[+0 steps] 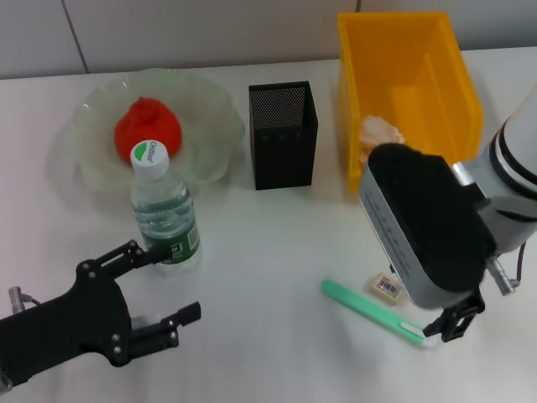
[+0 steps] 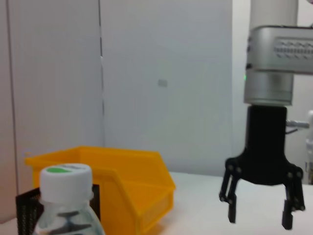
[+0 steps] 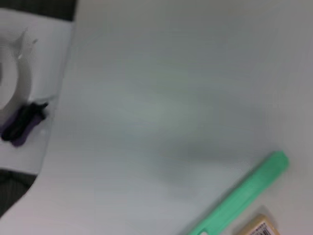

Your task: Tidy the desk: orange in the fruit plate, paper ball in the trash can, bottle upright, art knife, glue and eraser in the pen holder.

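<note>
A: Which thing does the next move turn on?

B: By my reading, the green art knife (image 1: pixel 372 311). It lies flat at the lower right of the head view, its long axis slanting from upper left down to lower right. The right gripper (image 1: pixel 454 320) hangs over its lower-right end, so the knife runs away from the jaws toward the frame's centre.

A: Jaws?

B: Apart; the left wrist view shows the right gripper (image 2: pixel 259 211) pointing straight down with a clear gap between its fingers. To span the handle they need to straddle it across the slant, not along it.

A: Anything crowding it?

B: The eraser (image 1: pixel 388 285) sits just beside the knife, on its upper side, apart from it as far as I can tell. The remaining bare table (image 1: pixel 277 252) around the knife is open.

A: And the other arm?

B: The left gripper (image 1: pixel 159 285) is at the lower left, jaws apart, just beside the upright water bottle (image 1: pixel 163 207), well apart from the knife. The right arm is plainly nearer.

A: Where does the knife go?

B: The black mesh pen holder (image 1: pixel 283 134), upper centre, between the fruit plate (image 1: pixel 210 109) holding the orange (image 1: pixel 148 128) and the yellow bin (image 1: pixel 407 92) with the paper ball (image 1: pixel 382 131).
</note>
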You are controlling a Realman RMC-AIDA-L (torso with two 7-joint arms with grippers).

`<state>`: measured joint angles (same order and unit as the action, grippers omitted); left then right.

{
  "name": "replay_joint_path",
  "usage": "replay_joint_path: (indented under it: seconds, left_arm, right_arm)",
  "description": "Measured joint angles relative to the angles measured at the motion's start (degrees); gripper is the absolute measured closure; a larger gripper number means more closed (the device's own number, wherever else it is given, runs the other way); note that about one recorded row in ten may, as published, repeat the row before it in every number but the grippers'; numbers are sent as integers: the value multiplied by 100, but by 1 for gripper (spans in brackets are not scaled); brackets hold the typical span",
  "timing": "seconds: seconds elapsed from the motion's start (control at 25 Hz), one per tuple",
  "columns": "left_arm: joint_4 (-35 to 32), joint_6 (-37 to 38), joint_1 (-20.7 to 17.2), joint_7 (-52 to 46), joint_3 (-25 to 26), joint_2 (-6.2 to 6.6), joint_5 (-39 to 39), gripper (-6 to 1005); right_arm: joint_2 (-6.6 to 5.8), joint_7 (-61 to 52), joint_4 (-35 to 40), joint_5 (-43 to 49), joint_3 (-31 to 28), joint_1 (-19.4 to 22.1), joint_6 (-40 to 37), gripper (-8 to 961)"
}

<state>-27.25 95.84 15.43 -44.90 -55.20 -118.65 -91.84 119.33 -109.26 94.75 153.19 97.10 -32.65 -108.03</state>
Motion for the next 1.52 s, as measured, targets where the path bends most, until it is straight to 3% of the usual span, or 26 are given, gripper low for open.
replay_joint_path:
  seconds: [0.44,0.56,0.6,0.72,0.92,1.0,1.2,1.36,1.4,1.44,1.52]
  left_arm:
    - [52,64,29,-267,-30,-4,97,182]
    - [54,141,20,-289,-10,1,143,182]
    - [62,143,16,-274,-9,0,165,182]
    - [118,105,41,-245,-24,-4,200,182]
    - [135,157,137,-269,-134,-8,215,182]
    - [153,141,156,-278,-135,-19,229,182]
    - [469,151,348,-190,-159,-45,434,182]
    - [536,145,402,-170,-189,-45,557,182]
    - [610,110,463,-168,-225,-47,670,182]
    - [610,110,463,-168,-225,-47,670,182]
    - [674,97,512,-159,-276,-50,811,182]
  right_arm:
    - [-36,508,198,-322,156,-122,-46,118]
    - [-217,905,103,-684,115,-247,-107,118]
    - [-370,1199,89,-930,86,-297,-159,118]
    - [-480,1591,49,-1045,8,-332,-236,118]
    - [-464,3374,-146,-1028,-624,-198,-576,118]
    - [-527,3911,-245,-1117,-795,-213,-641,118]
    - [-509,4965,-518,-1042,-1103,-234,-715,118]
    - [-673,5643,-1045,-1112,-1209,-405,-724,118]
    - [-771,5979,-1248,-1198,-1289,-488,-705,118]
    - [-771,5979,-1248,-1198,-1289,-488,-705,118]
    - [-926,6492,-1529,-1394,-1373,-632,-673,119]
